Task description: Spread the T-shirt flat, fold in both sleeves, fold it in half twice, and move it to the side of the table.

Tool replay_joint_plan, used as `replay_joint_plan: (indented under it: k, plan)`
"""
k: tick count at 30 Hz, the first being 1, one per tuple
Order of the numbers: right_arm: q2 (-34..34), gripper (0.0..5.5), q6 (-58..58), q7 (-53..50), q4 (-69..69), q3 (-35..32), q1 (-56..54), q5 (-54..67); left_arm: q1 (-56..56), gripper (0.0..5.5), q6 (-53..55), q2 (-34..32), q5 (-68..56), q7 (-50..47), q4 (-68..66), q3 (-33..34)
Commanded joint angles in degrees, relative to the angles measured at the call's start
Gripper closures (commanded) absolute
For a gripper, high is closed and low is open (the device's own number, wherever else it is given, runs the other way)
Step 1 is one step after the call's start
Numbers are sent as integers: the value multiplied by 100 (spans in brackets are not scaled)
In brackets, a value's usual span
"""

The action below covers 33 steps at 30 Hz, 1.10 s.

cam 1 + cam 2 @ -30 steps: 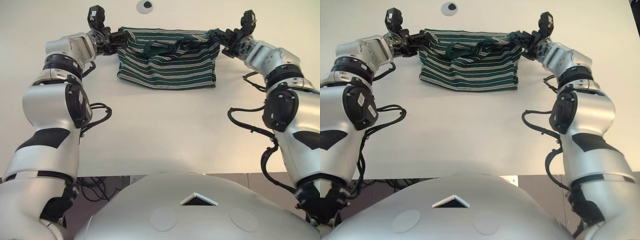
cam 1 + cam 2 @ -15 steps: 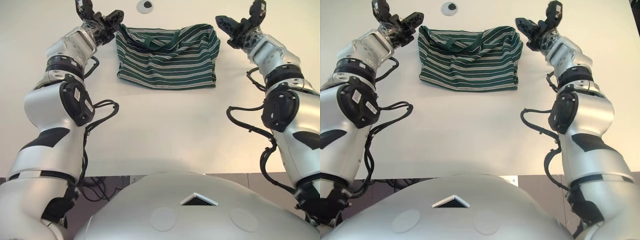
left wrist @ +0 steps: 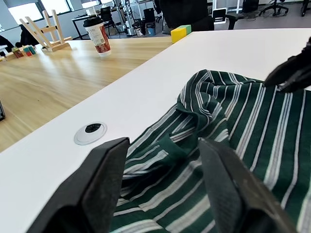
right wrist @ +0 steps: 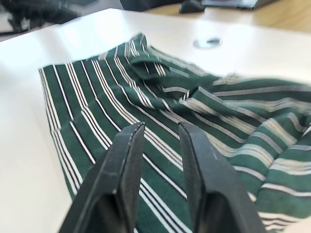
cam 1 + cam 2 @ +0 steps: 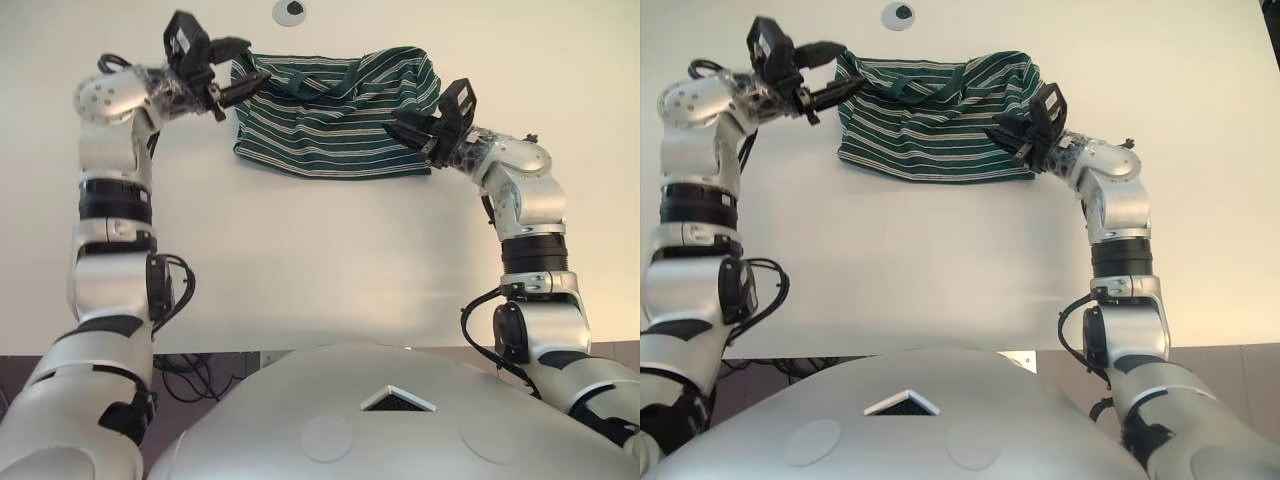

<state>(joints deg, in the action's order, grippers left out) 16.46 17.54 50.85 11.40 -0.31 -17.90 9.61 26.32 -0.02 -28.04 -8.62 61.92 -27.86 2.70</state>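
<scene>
Most folding looks done to me: the T-shirt (image 5: pixel 335 120) lies roughly flat, my left gripper (image 5: pixel 246 68) and right gripper (image 5: pixel 400 122) both gape empty, sideways move pending.

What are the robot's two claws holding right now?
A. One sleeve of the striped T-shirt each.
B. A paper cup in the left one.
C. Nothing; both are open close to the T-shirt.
C: the left claw and the right claw each show a gap between their fingers with nothing pinched in it, and the green striped T-shirt lies on the white table.
</scene>
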Motion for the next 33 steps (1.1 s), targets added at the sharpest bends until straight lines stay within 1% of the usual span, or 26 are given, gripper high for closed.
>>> replay_joint_plan:
  k: [1, 5, 9, 13, 15, 18, 21, 23, 26, 29, 31, 33]
  plan:
    - [228, 425, 279, -434, -899, 257, 742, -250, -1396, 292, 757, -448, 33, -38, 1750, -235]
    - [365, 425, 449, -971, -525, 387, 861, -647, -1627, 292, 1072, -383, 371, -499, 1867, -578]
    - [572, 425, 639, -1020, -256, 670, 926, -861, -1637, 292, 1186, -565, 794, -763, 1527, -874]
    - [825, 425, 1115, -696, -514, 1071, 1191, -797, -1861, 292, 1730, -1025, 870, -155, 1735, -1319]
    - [1020, 425, 1382, -563, -792, 1190, 1411, -748, -2076, 292, 2155, -1325, 711, 282, 2148, -1529]
    - [1442, 425, 1748, -340, -1510, 1272, 1989, -565, -2569, 292, 2961, -1788, 222, 772, 3248, -1673]
    - [1799, 425, 2117, -211, -2296, 1253, 2560, -270, -3282, 292, 3614, -2391, -255, 1028, 4423, -1646]
    - [2052, 425, 2355, -149, -2963, 1256, 3011, -53, -3690, 292, 3593, -2789, -296, 1054, 4778, -1564]
    - [2110, 425, 2548, -341, -3405, 1104, 3205, 102, -3550, 292, 3548, -2849, -516, 940, 4624, -1205]
    - [2215, 425, 2611, -438, -3487, 1037, 3107, 177, -3405, 292, 3350, -2979, -509, 883, 4406, -1059]
    - [2235, 425, 2557, -451, -3552, 933, 3004, 261, -3342, 292, 3309, -3046, -666, 965, 4416, -901]
    - [2100, 425, 2163, -530, -3556, 686, 2880, 346, -3271, 292, 3638, -3065, -1175, 1139, 4645, -592]
